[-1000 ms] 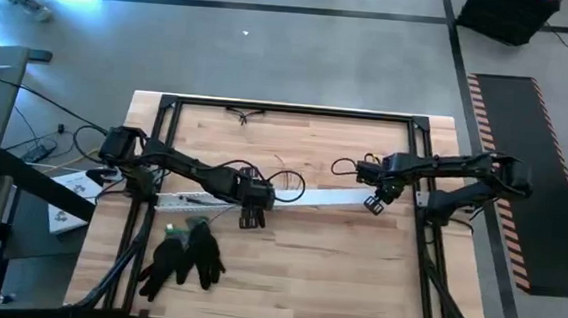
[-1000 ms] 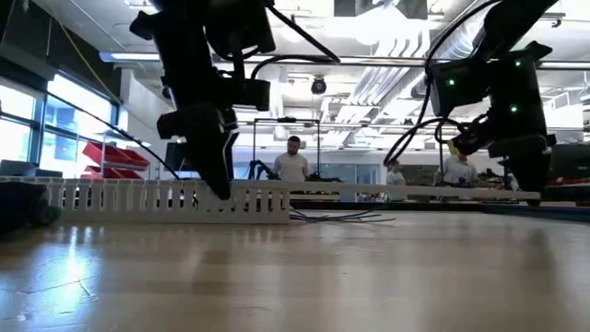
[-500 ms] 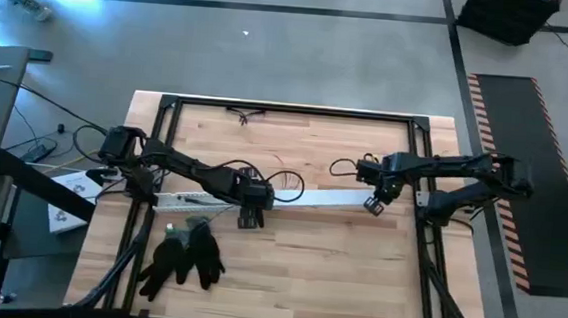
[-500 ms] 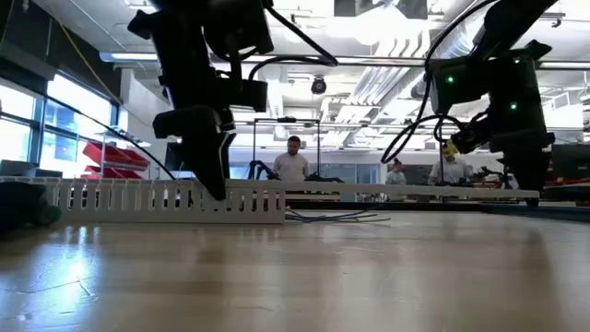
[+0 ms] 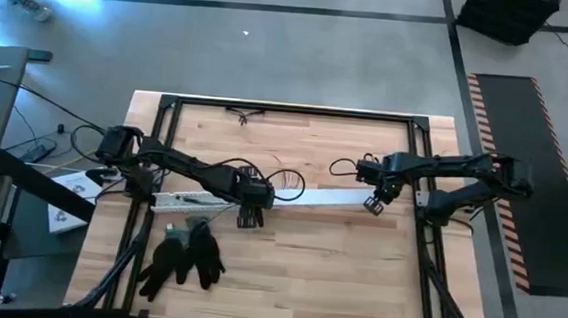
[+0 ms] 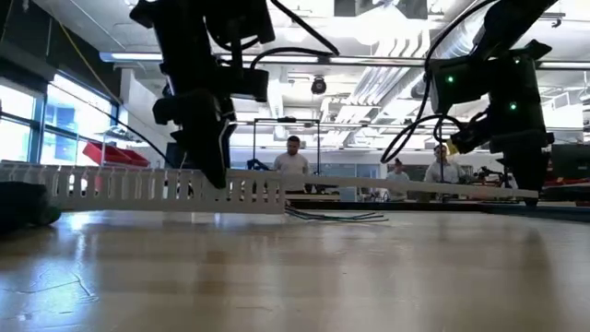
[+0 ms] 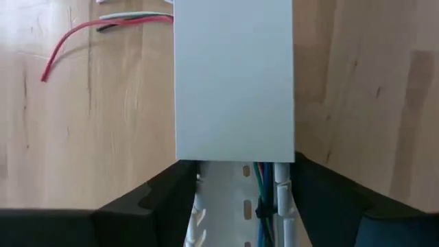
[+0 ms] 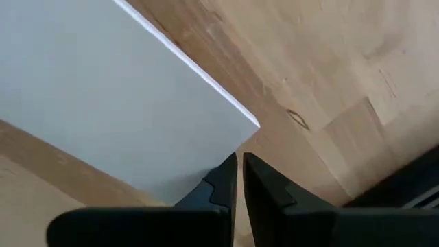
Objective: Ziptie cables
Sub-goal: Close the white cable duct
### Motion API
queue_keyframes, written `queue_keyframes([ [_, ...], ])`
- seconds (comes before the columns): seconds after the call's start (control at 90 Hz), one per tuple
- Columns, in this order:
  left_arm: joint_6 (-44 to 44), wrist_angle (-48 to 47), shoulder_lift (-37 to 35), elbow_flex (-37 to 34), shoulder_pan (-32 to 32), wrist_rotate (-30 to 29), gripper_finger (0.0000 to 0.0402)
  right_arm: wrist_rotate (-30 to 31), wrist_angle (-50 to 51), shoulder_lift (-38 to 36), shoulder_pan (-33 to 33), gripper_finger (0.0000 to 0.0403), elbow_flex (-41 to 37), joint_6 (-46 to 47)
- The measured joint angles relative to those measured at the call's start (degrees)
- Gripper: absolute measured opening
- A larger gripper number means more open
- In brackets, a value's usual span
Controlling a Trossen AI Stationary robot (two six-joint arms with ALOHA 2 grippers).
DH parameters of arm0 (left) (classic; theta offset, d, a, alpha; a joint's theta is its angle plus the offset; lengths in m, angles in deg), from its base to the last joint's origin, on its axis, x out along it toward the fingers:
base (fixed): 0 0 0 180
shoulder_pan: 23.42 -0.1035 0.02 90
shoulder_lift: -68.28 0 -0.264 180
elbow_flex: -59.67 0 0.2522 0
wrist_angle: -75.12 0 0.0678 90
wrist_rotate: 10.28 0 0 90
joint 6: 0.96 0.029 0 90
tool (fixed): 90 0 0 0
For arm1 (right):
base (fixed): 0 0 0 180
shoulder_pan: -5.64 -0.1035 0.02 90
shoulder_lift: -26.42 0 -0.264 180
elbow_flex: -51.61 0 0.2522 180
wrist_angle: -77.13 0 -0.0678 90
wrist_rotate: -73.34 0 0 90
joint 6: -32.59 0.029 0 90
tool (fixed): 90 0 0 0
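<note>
A long white slotted channel (image 5: pixel 196 201) runs left to right across the table's middle, and a flat white cover strip (image 5: pixel 336 197) extends from it toward the right. The cables (image 7: pixel 261 173) run inside the channel, with a black tie (image 7: pixel 261 210) around them. Loose wire ends (image 6: pixel 336 218) lie on the wood behind it. My left gripper (image 5: pixel 251 215) is shut on the channel near its right end. My right gripper (image 5: pixel 373 204) is shut at the cover strip's right end. My left gripper pinches the slotted channel's two side walls (image 7: pixel 281 185) between its fingers, just where the cover (image 7: pixel 233 82) ends. The fingers (image 6: pixel 214 161) point down and lie across the channel. The channel hangs a little above the table, its left end higher. My right gripper is shut on the cover strip's corner (image 8: pixel 223 154) at its right end, fingers (image 6: pixel 527 180) pointing down from above. The fingers themselves hide the exact place of contact. The strip's end (image 6: pixel 502 193) is held just above the table.
A pair of black gloves (image 5: pixel 185 254) lies near the front left, with a small green thing (image 5: pixel 172 229) beside them. A red wire (image 7: pixel 68 41) lies loose on the wood beyond the channel. A black frame (image 5: pixel 292 110) borders the table. People stand in the room behind.
My left gripper has risen slightly and drawn the slotted channel up off the table. The channel's left end has come up more than the rest, so it now sits tilted. My right gripper has kept still.
</note>
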Motion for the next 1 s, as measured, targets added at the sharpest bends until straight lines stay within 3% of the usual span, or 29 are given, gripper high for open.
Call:
queue_keyframes([
  [0.244, 0.0, -0.3, -0.1, 0.1, -0.5, 1.3, 0.0213, -0.7, 0.1, 0.0, 0.0, 0.0011, 0.0, -0.1],
  [0.533, 2.8, -0.9, -0.2, 0.2, -3.3, 5.9, 0.0251, -1.1, 0.7, 0.0, 0.0, 0.0011, 0.0, -1.4],
  [0.822, 2.7, -9.9, -0.3, 4.2, -3.4, 6.0, 0.0255, -1.3, 1.4, -1.0, 0.0, 0.0011, 0.0, -3.0],
  [1.0, 0.5, -13.5, -0.3, 3.3, -2.6, 7.4, 0.0255, -1.3, 1.3, -1.1, 0.0, 0.0011, 0.0, -2.6],
])
